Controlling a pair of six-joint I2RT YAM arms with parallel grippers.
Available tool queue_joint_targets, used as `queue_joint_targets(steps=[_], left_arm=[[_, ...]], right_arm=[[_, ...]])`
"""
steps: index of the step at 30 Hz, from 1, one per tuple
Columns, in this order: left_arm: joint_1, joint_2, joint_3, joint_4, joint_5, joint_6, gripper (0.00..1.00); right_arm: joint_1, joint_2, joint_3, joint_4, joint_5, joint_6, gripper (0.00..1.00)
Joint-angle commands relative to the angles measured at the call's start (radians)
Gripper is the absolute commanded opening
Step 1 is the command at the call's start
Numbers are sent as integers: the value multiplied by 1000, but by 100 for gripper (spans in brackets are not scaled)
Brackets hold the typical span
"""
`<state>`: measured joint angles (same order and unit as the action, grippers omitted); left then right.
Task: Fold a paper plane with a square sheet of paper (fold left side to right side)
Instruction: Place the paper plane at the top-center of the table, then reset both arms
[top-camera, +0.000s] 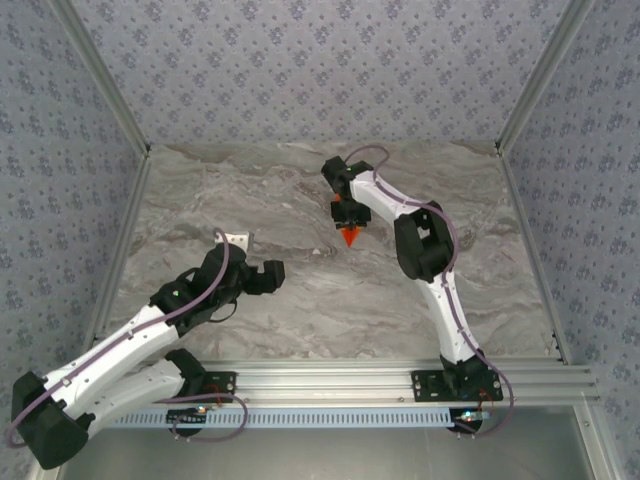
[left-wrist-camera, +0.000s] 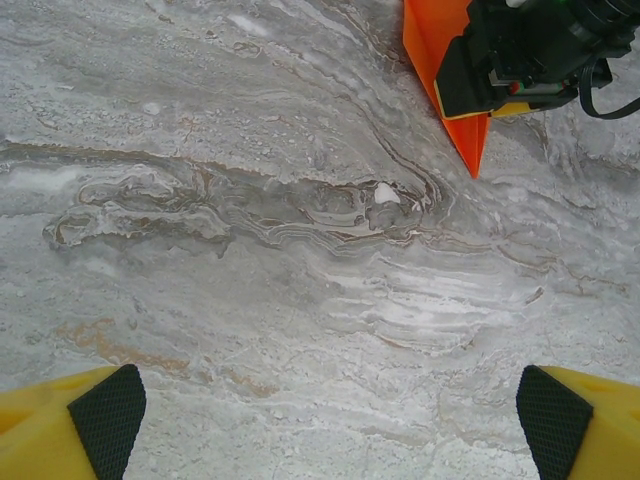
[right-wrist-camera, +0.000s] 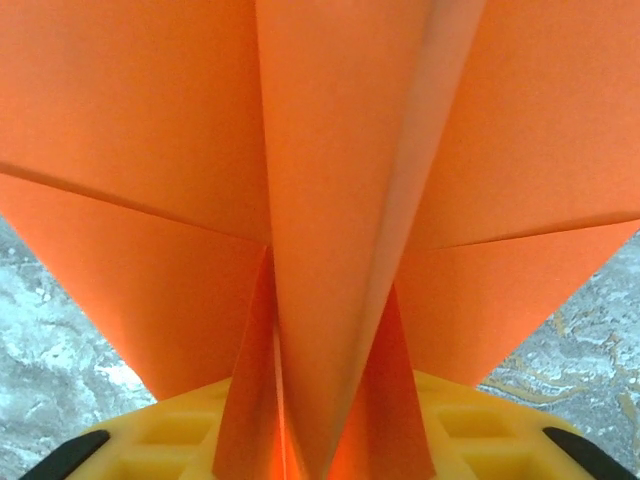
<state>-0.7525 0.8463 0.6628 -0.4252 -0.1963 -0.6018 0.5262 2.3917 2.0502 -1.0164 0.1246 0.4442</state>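
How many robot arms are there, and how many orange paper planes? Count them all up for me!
Robot arms: 2
Orange paper plane: 1
Total: 3

Tabletop (top-camera: 300, 190): grey-and-white marble pattern with brownish veins, bounded by a left side rail (top-camera: 120, 250) and a right side rail (top-camera: 532, 255) of aluminium. Enclosure: back wall (top-camera: 330, 70), left wall (top-camera: 50, 200) and right wall (top-camera: 600, 200), all papered pale blue-grey with a small repeating floral motif and joined above the far corners by a left post (top-camera: 100, 75) and a right post (top-camera: 540, 75). Near edge: slotted aluminium rail (top-camera: 330, 375) across the width, a white toothed strip (top-camera: 330, 415) just below it, then a plain grey panel (top-camera: 350, 455).
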Motion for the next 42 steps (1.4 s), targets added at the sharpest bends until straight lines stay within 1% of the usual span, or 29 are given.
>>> queue_joint_targets(steps=[1,4,6,10,13,17,19,22,23,24,26,27,29,31,34,36,37,39,40,42], left_arm=[[16,-4,39,-16,-21,7,98],[56,-4,33,-8,-12,-17,98],[103,-5,28,5,33,-23,98],[252,-9,19,22,163,-36,98],[370,-9,18,25,208,-39,98],[516,-5,34,34,191,-18,98],[563,-2,40,59,115,9,98],[570,12,13,182,-40,118,98],[571,19,-3,231,-77,156,98],[571,30,-23,286,-113,209,98],[571,53,-67,390,-151,311,98],[570,69,-91,443,-154,369,98],[571,103,-132,526,-185,428,98],[576,155,-167,599,-210,462,98],[579,233,-218,721,-211,509,98],[581,283,-246,799,-213,542,98],[583,305,-260,840,-210,556,98],[591,339,-281,908,-195,578,98],[598,357,-294,949,-165,589,98],[619,392,-316,1026,-114,593,98]], right_arm=[[15,-72,3,-53,38,-23,40],[23,-138,-36,-45,46,-31,46],[29,-191,-63,-42,48,-47,50],[38,-320,-139,-47,69,-85,57],[35,-469,-252,-3,94,-112,60],[-4,-711,-472,128,152,-161,67],[-41,-852,-621,227,211,-194,74],[-132,-1024,-826,374,241,-225,81],[-163,-1076,-896,409,229,-228,83],[-209,-1129,-965,486,204,-233,86],[-287,-1225,-1102,619,149,-236,97],[-336,-1268,-1174,692,108,-244,100],[-409,-1317,-1284,810,56,-247,100],[-485,-1337,-1420,964,-14,-298,100],[-538,-1310,-1578,1140,-22,-372,100],[-572,-1282,-1641,1206,-15,-374,100],[-595,-1266,-1678,1269,-27,-373,100],[-623,-1264,-1693,1318,-72,-403,100],[-625,-1260,-1717,1397,-87,-437,100],[-639,-1239,-1725,1459,-110,-465,100]])
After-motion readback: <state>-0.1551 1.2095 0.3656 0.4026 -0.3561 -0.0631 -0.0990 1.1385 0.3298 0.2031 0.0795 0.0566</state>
